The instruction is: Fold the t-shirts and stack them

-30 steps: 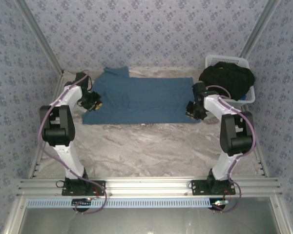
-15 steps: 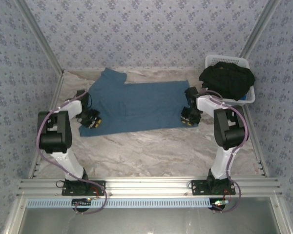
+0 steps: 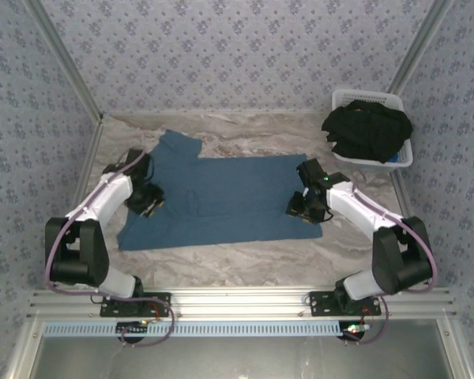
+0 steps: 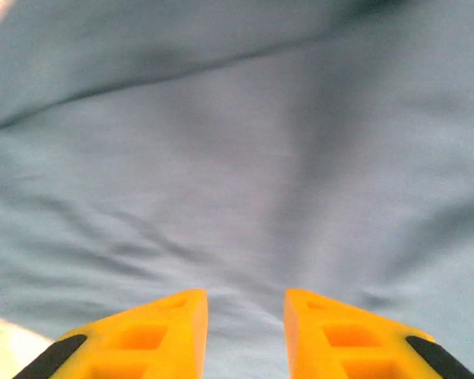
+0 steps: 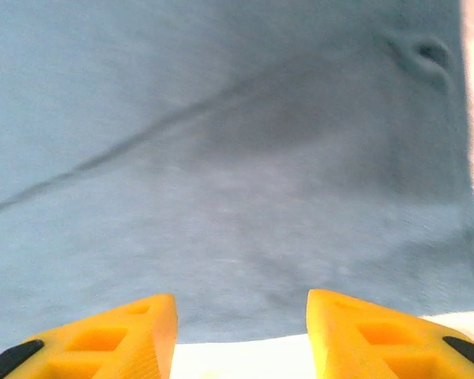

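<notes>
Teal-blue t-shirt flat on marble table, long axis left to right, hem toward right gripper, collar hard to make out near left gripper. Fingers of both spread apart, low over cloth. Black t-shirts heaped in white basket, far right, separate shapes indistinguishable.

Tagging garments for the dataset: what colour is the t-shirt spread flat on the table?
The t-shirt is plain teal-blue with no print, and it shows best in the top external view.
</notes>
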Robot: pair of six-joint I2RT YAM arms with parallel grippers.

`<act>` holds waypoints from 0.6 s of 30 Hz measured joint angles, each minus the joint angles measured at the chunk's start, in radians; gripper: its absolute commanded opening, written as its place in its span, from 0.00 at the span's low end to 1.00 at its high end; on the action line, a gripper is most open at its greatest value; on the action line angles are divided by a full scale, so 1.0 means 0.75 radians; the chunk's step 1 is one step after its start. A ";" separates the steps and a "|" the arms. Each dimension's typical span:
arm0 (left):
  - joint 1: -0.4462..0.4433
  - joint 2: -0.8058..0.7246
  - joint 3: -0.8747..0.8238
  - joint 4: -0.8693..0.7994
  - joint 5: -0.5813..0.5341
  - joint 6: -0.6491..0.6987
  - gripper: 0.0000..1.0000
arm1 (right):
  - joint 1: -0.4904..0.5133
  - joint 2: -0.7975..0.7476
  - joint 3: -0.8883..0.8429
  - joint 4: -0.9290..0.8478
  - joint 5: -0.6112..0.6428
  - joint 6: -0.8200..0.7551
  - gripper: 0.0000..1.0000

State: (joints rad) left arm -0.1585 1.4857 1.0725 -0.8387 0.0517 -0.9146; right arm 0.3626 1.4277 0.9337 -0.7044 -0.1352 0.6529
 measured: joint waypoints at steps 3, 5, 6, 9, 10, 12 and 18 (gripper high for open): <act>-0.172 0.113 0.222 0.010 -0.003 0.102 0.27 | -0.010 -0.023 0.001 0.150 -0.124 -0.034 0.47; -0.264 0.228 0.330 0.028 -0.003 0.171 0.27 | -0.015 -0.009 0.003 0.230 -0.210 -0.060 0.48; -0.294 0.277 0.359 0.034 -0.003 0.202 0.29 | -0.015 -0.002 0.006 0.259 -0.243 -0.069 0.49; -0.358 0.444 0.428 0.011 -0.037 0.300 0.36 | -0.015 0.003 0.014 0.316 -0.320 -0.087 0.49; -0.365 0.495 0.446 -0.002 -0.059 0.332 0.38 | -0.015 0.003 0.017 0.332 -0.342 -0.091 0.49; -0.365 0.561 0.460 -0.018 -0.098 0.385 0.39 | -0.015 0.002 0.018 0.350 -0.367 -0.094 0.49; -0.363 0.613 0.484 -0.044 -0.181 0.525 0.40 | -0.015 -0.014 0.002 0.376 -0.403 -0.090 0.49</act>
State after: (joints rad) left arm -0.4305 1.9453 1.4357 -0.8719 -0.0841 -0.5209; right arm 0.3511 1.4174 0.9352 -0.4221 -0.4377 0.5858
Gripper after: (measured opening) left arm 0.401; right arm 0.487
